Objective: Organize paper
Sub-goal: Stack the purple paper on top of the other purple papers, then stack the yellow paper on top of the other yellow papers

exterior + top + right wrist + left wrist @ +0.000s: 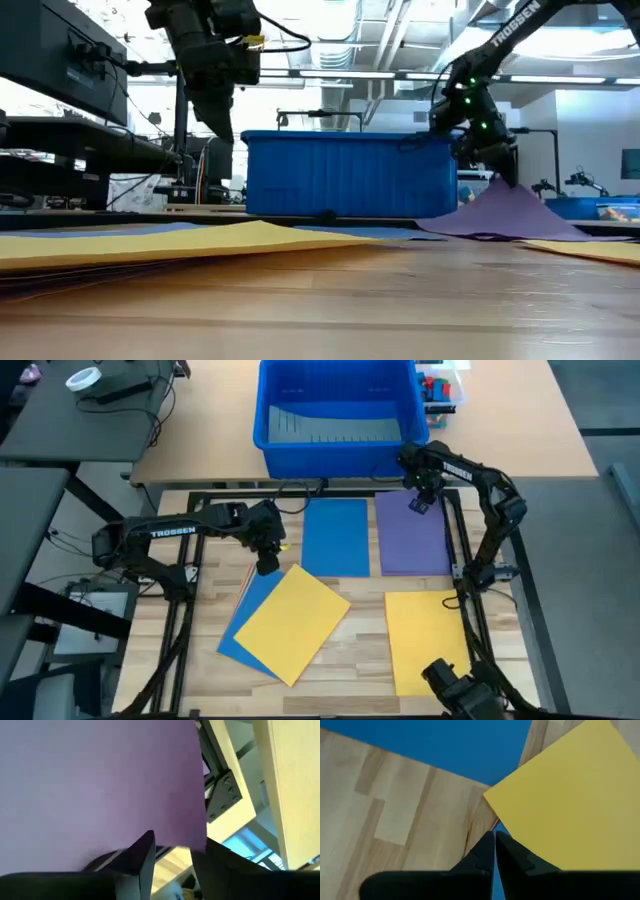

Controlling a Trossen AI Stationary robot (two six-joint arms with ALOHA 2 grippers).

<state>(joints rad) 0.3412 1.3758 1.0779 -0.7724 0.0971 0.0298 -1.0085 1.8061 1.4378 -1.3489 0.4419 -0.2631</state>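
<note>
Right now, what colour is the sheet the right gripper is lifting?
Purple sheet, clearest in the low view.

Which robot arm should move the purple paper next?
The right one, probably. The right gripper is at the far edge of the purple paper, and the low view shows that edge lifted off the table. The left gripper hangs shut above the tilted yellow sheet, farther away.

Both arms are built from dark, matte black links, each carrying white "TROSSEN" lettering along one link, the forearm. Black cables run along the links, and a yellow tag or connector shows at the left wrist. Green indicator lights glow on the right arm's wrist housing in the low view, and each gripper ends in two flat, tapered black fingers (485, 855).
</note>
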